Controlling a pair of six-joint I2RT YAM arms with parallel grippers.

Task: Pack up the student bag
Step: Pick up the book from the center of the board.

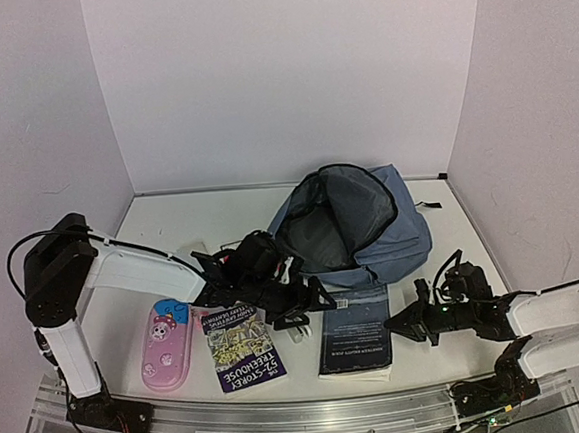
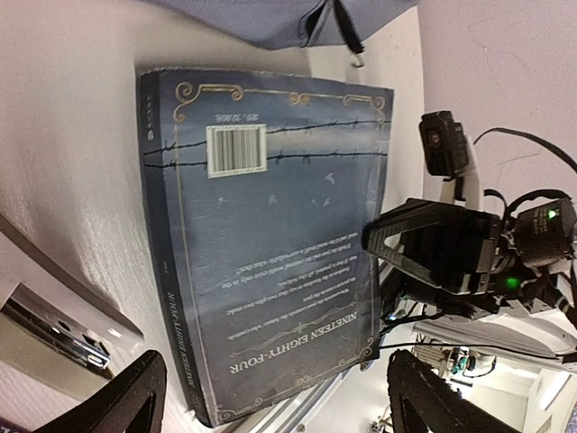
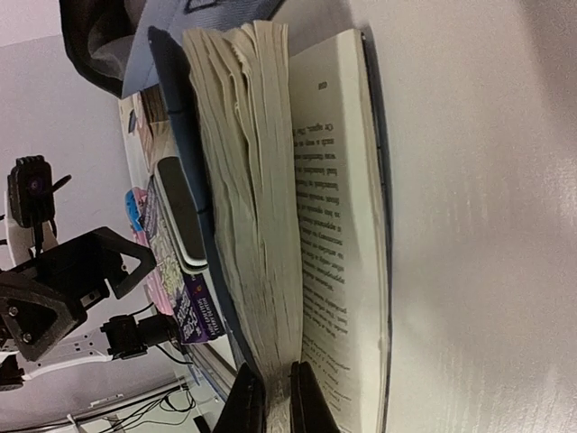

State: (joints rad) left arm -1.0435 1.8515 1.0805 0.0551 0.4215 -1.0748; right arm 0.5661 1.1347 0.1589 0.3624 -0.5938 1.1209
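Note:
The student bag [image 1: 396, 230], slate-blue, lies at the back centre with its dark mouth open toward the arms. Just in front of it a dark blue book [image 1: 356, 340] lies on the table, back cover up. My right gripper [image 1: 406, 325] is at the book's right edge, shut on a wad of its pages [image 3: 261, 271]. The block is lifted slightly off the bottom pages, which stay flat. My left gripper [image 1: 310, 310] hovers open over the book's [image 2: 270, 244] left edge without touching it.
A purple paperback [image 1: 242, 346] lies left of the blue book, with a pink pencil case [image 1: 167, 358] further left. A small grey-and-white device [image 3: 180, 212] sits between the two books. An aluminium rail [image 1: 304, 406] runs along the near table edge.

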